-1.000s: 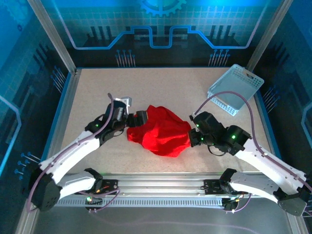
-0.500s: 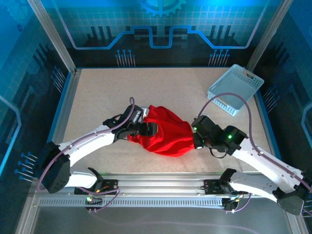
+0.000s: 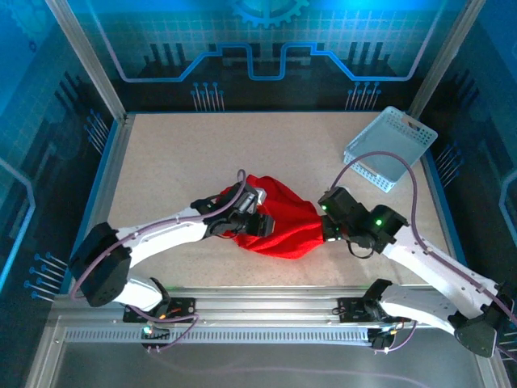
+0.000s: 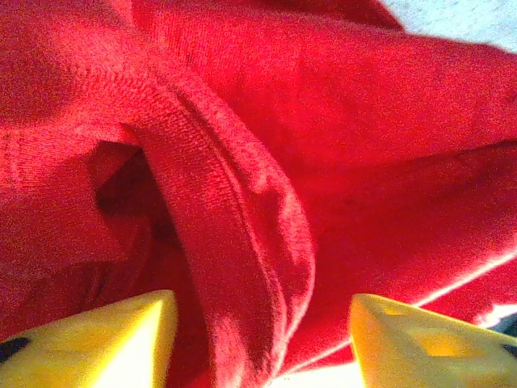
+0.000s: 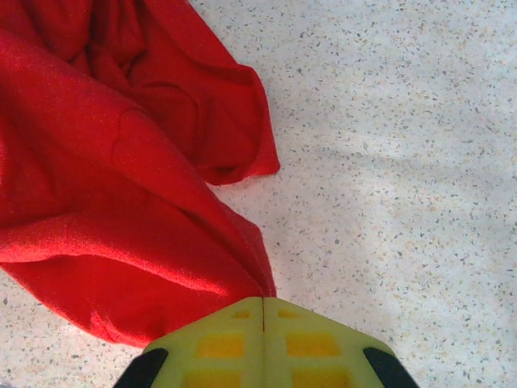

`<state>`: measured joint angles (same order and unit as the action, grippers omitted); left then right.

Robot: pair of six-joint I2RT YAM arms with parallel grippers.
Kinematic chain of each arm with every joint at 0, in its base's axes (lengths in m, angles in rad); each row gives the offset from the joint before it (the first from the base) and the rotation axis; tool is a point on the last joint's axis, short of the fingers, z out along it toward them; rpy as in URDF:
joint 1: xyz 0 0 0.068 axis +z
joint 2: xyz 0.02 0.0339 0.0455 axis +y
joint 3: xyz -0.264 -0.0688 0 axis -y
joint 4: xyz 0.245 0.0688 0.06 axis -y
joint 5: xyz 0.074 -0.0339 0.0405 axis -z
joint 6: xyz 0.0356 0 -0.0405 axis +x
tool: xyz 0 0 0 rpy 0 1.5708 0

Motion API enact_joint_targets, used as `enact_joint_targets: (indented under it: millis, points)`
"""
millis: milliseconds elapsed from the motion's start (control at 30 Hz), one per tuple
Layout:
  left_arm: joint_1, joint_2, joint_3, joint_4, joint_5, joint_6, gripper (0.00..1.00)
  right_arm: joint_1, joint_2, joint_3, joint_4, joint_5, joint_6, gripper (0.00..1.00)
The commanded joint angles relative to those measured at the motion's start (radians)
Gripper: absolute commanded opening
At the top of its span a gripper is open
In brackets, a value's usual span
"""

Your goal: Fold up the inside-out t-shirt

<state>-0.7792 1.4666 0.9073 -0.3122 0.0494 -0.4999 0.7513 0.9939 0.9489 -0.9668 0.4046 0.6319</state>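
The inside-out t-shirt (image 3: 283, 220) is a bright red bunched heap in the middle of the table. My left gripper (image 3: 257, 220) is pushed into its left side. In the left wrist view, its yellow fingers (image 4: 121, 339) stand apart with a thick fold of the t-shirt (image 4: 242, 242) between them, so my left gripper (image 4: 262, 301) is open around the cloth. My right gripper (image 3: 325, 229) is at the heap's right edge. Seen from the right wrist, my right gripper (image 5: 263, 301) is shut on an edge of the t-shirt (image 5: 105, 202), which trails off to the left over the speckled table (image 5: 404, 162).
A light blue mesh basket (image 3: 390, 148) lies tilted at the back right corner. Blue rails and metal posts border the table (image 3: 161, 153). The arms' bases sit on the metal bar at the near edge.
My left arm has reached right, from beside the heap into the cloth, and its jaws have narrowed around a fold. My right gripper has stayed shut on the shirt's right edge, shifting slightly.
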Motion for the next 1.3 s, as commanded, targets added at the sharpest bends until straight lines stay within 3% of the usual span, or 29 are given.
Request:
enact_joint_targets:
  millis: [0,233,300,433,567,700,767,833,933,1000,1133,1233,1267]
  points:
    - [-0.003,0.054,0.037,-0.049,0.005,-0.005,0.49,-0.014,-0.001,0.019,0.016,0.018,-0.010,0.00]
    - [0.000,0.001,0.025,-0.024,-0.012,-0.008,0.06,-0.055,-0.021,0.021,-0.006,0.036,-0.042,0.00]
    - [0.007,-0.053,0.028,-0.033,-0.045,0.005,0.00,-0.078,-0.027,0.030,-0.010,0.039,-0.057,0.00]
    - [0.086,-0.251,0.027,-0.038,-0.083,0.043,0.00,-0.142,-0.064,0.103,-0.016,0.000,-0.136,0.00]
    - [0.266,-0.496,0.004,0.007,-0.034,0.016,0.00,-0.152,-0.100,0.247,-0.054,-0.053,-0.251,0.00]
    - [0.365,-0.636,-0.006,0.064,-0.021,0.001,0.00,-0.141,-0.165,0.288,0.016,-0.249,-0.326,0.00]
    - [0.374,-0.599,-0.002,0.052,-0.026,0.009,0.00,-0.125,-0.192,0.193,0.127,-0.369,-0.327,0.00]
    - [0.387,-0.469,0.029,-0.041,-0.064,0.008,0.00,-0.069,-0.135,0.107,0.195,-0.390,-0.278,0.00]
    - [0.428,-0.245,0.090,-0.185,-0.060,-0.025,0.00,0.088,0.074,0.059,0.200,-0.189,-0.192,0.00]
    - [0.431,-0.162,0.107,-0.188,0.013,-0.013,0.00,0.146,0.234,0.086,0.192,-0.167,-0.129,0.00]
    - [0.427,-0.203,0.032,-0.049,0.097,-0.048,0.00,0.265,0.426,0.190,0.296,-0.190,-0.116,0.00]
    - [0.429,-0.197,0.042,-0.117,0.010,-0.038,0.00,0.264,0.523,0.297,0.334,-0.213,-0.130,0.00]
    - [0.431,-0.180,0.055,-0.151,-0.018,-0.033,0.07,0.253,0.567,0.346,0.319,-0.209,-0.126,0.00]
